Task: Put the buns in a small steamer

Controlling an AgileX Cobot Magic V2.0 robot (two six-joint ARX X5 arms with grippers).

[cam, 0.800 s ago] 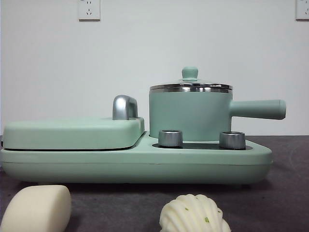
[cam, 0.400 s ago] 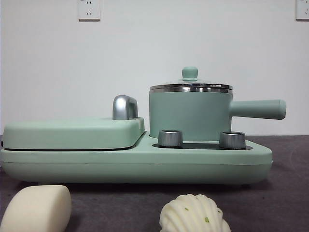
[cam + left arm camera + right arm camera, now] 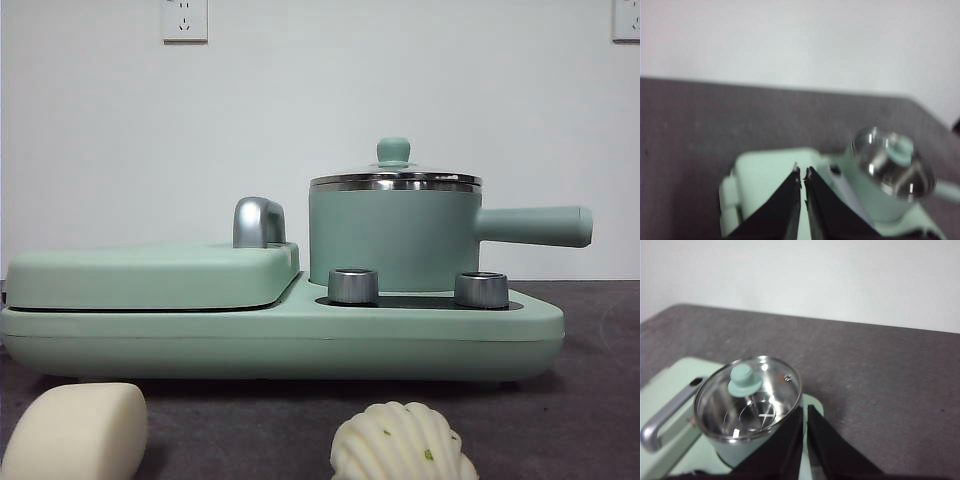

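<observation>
The smooth rounded bun (image 3: pixel 78 432) lies on the dark table at the near left of the front view. The ridged shell-shaped bun (image 3: pixel 402 443) with green flecks lies near the middle front. The small steamer (image 3: pixel 394 232) stands on the right of the mint-green cooker base, its glass lid with green knob (image 3: pixel 393 151) on. It also shows in the left wrist view (image 3: pixel 892 175) and the right wrist view (image 3: pixel 747 405). My left gripper (image 3: pixel 803 173) is shut and empty, high above the flat griddle. My right gripper (image 3: pixel 804 412) is shut and empty, high above the steamer's side.
The flat mint-green griddle (image 3: pixel 150 275) with a chrome handle (image 3: pixel 258 222) is closed, left of the steamer. Two steel knobs (image 3: pixel 353 286) sit on the cooker base (image 3: pixel 280 340). The steamer's straight handle (image 3: pixel 535 226) points right. A white wall stands behind.
</observation>
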